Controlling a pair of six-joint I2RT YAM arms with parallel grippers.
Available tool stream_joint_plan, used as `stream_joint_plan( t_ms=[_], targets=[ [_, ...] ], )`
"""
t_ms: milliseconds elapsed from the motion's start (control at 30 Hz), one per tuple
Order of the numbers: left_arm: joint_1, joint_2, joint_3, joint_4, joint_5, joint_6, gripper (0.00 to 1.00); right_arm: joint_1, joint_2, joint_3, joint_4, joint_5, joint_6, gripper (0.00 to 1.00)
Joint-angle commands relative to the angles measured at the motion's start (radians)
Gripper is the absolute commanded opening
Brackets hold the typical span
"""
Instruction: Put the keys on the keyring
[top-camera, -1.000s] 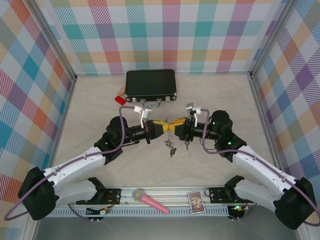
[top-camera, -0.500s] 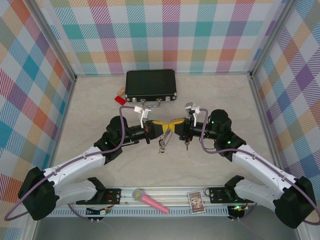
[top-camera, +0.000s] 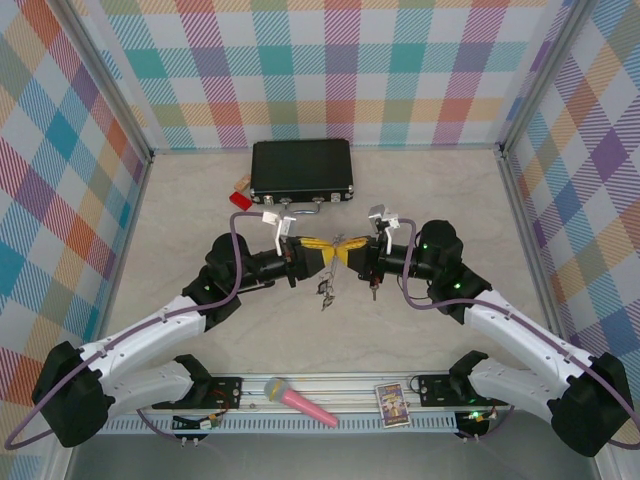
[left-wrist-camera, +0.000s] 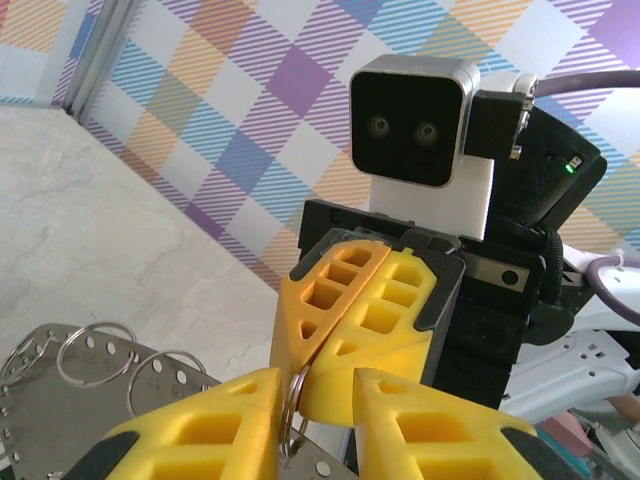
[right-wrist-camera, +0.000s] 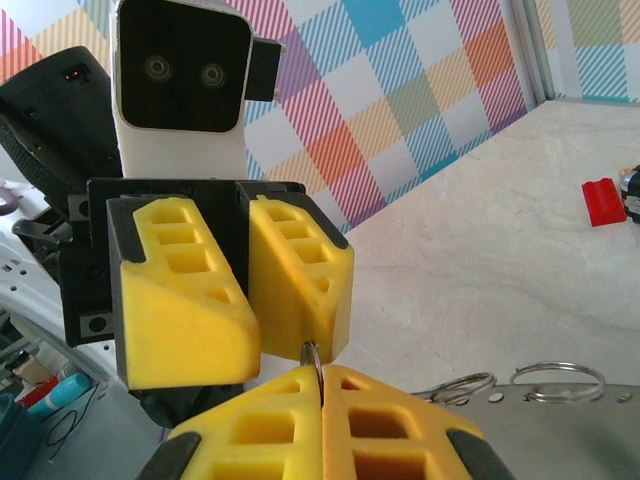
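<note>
Right gripper (top-camera: 346, 254) is clenched on a thin wire loop (right-wrist-camera: 313, 353). It meets the left gripper (top-camera: 329, 254) tip to tip in front of the black case (top-camera: 301, 168), and the left's fingers stand slightly parted around that loop. Just beneath the tips hangs the keyring (left-wrist-camera: 80, 372) with the keys (top-camera: 324, 291), a dangling cluster too small to separate.

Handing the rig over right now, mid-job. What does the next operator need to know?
Left end effector: fingers slightly apart, gripping nothing, tip to tip with the right one.
Right end effector: shut on a small loop, seemingly one on the keyring rim, held in the air.
Keys: a small bunch dangling below the end effectors; too small to tell how many are threaded.
Done: keyring held up.
Left: check each key, thread any still off.
</note>
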Motion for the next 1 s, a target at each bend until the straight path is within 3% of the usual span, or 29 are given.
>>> stream_joint_plan(
  t_ms=[0,333,667,967],
  targets=[
    [0.013,-0.023,-0.011,0.071,0.002,-0.016,0.25,0.002,-0.013,0.001,0.039,0.005,0.001,0.0],
    [0.039,-0.03,-0.03,0.094,0.0,-0.057,0.25,0.002,-0.024,-0.002,0.034,0.008,0.0,0.0],
    [0.042,0.04,-0.008,0.107,0.064,-0.1,0.27,0.002,-0.022,-0.011,0.063,-0.007,0.001,0.0],
    [0.041,0.061,-0.007,0.164,0.112,-0.134,0.21,0.002,-0.016,-0.015,0.064,0.0,-0.006,0.0]
  ],
)
